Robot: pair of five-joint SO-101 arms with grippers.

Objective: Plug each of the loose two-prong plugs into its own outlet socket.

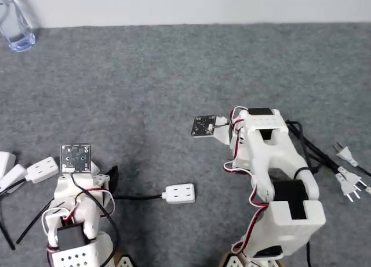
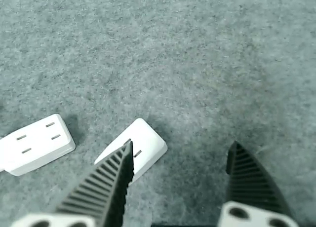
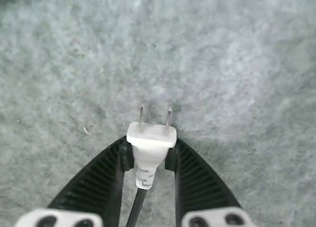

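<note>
The right hand [image 3: 150,147] is closed on a white two-prong plug [image 3: 150,137]. Its prongs point away over the bare grey bench [image 3: 237,64], and its black cord runs back between the fingers. The left hand [image 2: 181,153] is spread wide and holds nothing. Just beyond it lie two white sockets: the first socket [image 2: 35,143] in full sight, the second socket [image 2: 148,140] partly covered by a finger. A corded socket [image 1: 179,192] lies between the arms toward the bench's front edge. Loose plugs [image 1: 348,155] sit by the right edge. A clear vessel [image 1: 16,29] stands in the far left corner, cut off.
</note>
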